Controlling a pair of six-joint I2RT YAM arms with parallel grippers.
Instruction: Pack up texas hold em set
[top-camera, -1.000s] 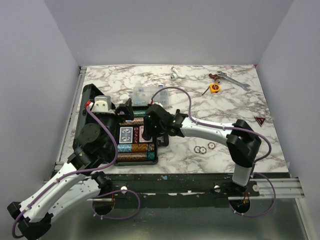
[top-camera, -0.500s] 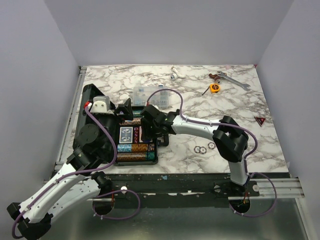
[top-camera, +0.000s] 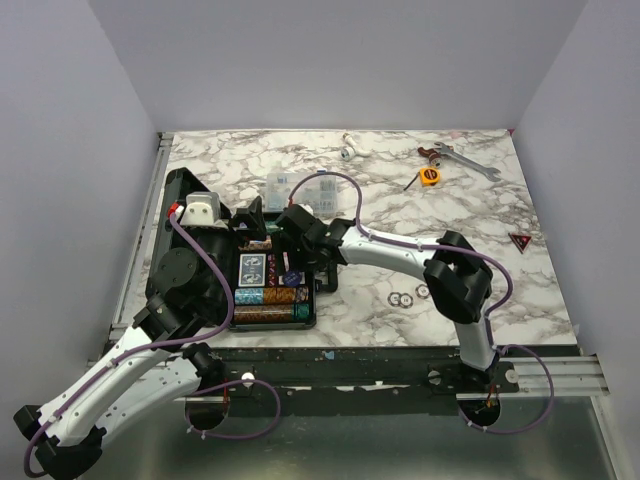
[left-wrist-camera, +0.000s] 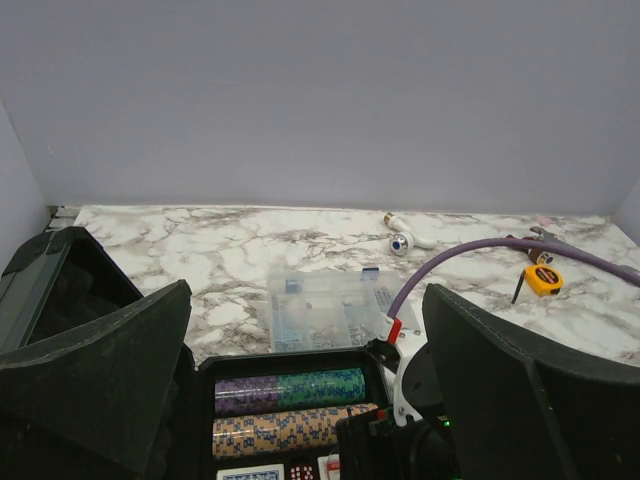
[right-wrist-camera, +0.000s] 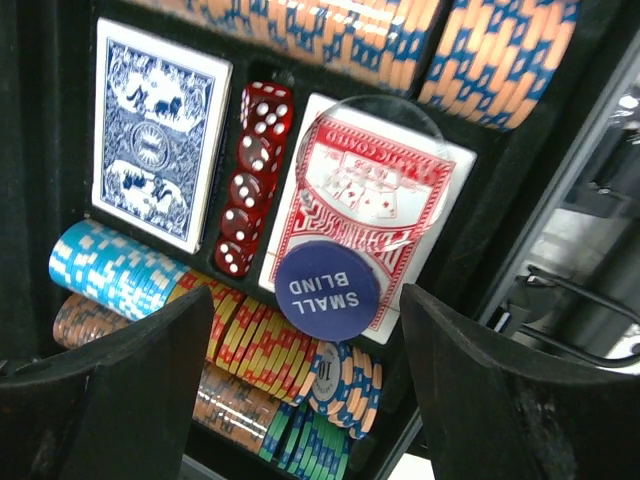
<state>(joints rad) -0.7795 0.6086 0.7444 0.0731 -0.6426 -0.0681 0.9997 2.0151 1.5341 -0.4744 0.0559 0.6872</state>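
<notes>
The black case (top-camera: 180, 195) lies open under both grippers. Its long axis runs from the arms' side toward the far wall, and the lid is folded out to the left.

The right gripper (right-wrist-camera: 305, 300) hangs close above the tray with its jaws wide, holding nothing. Between its fingers, touching neither, a round blue button (right-wrist-camera: 327, 292) marked SMALL BLIND rests on the nearer edge of the red card deck (right-wrist-camera: 292, 235). A clear round disc (right-wrist-camera: 375, 170) lies farther out on the same deck. To the left of the deck stand a column of red dice (right-wrist-camera: 250, 180) and then the blue card deck (right-wrist-camera: 160, 145). Rows of coloured chips (right-wrist-camera: 130, 275) lie on their edges below the fingers and beyond the decks.

The left gripper (left-wrist-camera: 308, 300) is also wide and empty, above the far end of the case. Small round buttons (top-camera: 400, 298) lie on the table to the right of the right gripper, outside the case.
</notes>
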